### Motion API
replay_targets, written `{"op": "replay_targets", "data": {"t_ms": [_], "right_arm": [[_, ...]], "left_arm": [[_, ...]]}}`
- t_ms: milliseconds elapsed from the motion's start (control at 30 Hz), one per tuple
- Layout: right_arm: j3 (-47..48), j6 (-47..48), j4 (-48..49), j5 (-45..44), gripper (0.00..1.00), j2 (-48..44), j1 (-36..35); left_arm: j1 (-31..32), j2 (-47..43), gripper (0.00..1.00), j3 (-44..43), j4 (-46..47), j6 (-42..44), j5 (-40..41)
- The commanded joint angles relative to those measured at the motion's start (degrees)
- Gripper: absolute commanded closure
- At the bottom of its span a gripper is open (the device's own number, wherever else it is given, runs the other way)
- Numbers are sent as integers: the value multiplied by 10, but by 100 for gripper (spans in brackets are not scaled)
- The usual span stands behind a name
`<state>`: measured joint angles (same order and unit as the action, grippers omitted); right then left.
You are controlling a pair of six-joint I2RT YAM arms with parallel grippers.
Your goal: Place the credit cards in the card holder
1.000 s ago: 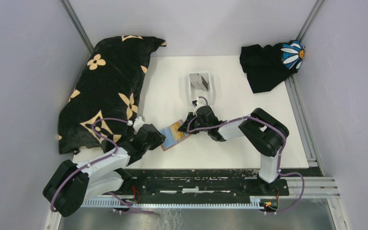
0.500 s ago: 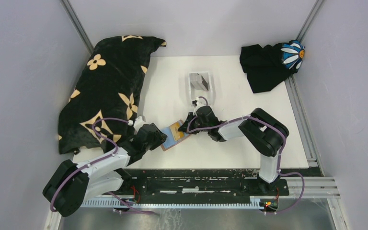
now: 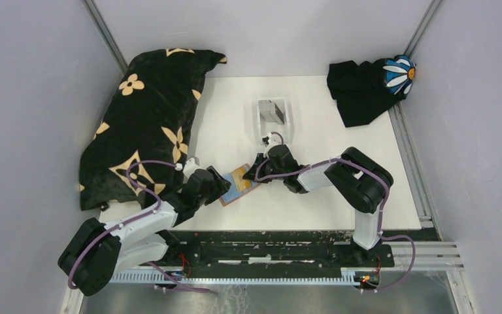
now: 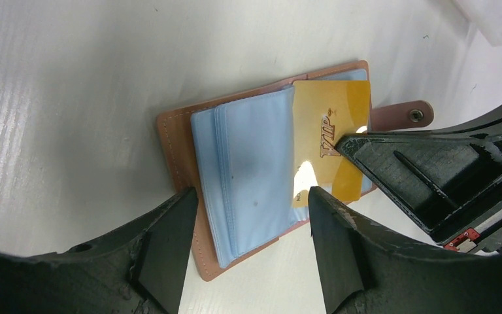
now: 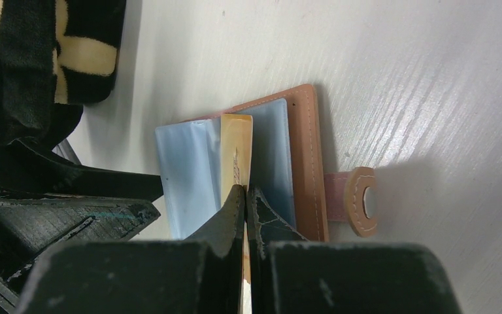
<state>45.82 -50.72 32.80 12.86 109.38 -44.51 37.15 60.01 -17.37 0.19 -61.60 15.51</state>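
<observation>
Open: bare desk [image 3: 340, 131] to your right of the tray [image 3: 259, 114] | Blocked: pillow [image 3: 147, 111] on your left; left gripper [image 3: 221, 185], right gripper [image 3: 257, 171] flank the card holder [image 3: 238, 190]

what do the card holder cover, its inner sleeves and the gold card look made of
The card holder cover looks like matte tan-brown leather or faux leather, with a stitched edge. The inner sleeves seem soft pale-blue plastic, probably vinyl: slightly wrinkled, with a dull sheen. The gold card looks like stiff glossy plastic, given its bright glare spot and printed lettering; thin metal cannot be ruled out.
</observation>
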Motion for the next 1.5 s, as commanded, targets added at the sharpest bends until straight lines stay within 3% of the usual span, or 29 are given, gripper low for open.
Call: {"op": "replay_targets", "data": {"t_ms": [0,333,367,400,433,1033,1467], "right_arm": [[-10,29,-35,-28,99,22,0],[-8,29,-34,-26,99,26,-1],[-8,29,-35,-26,99,26,0],[-9,29,-34,-25,99,26,-1],[-8,29,-34,-25,99,25,-1],[-9,36,-46,-27,99,12,0],[-2,42,-42,-6,99,8,-1]], "left_arm": [[2,1,29,-2,-10,14,10],[4,6,27,-1,-10,10,13],[4,8,24,-1,-10,10,13],[5,8,4,-1,-10,10,13],[4,9,0,-2,-10,11,14],[8,-5,2,17,5,6,26],[8,-3,22,38,17,7,40]]}}
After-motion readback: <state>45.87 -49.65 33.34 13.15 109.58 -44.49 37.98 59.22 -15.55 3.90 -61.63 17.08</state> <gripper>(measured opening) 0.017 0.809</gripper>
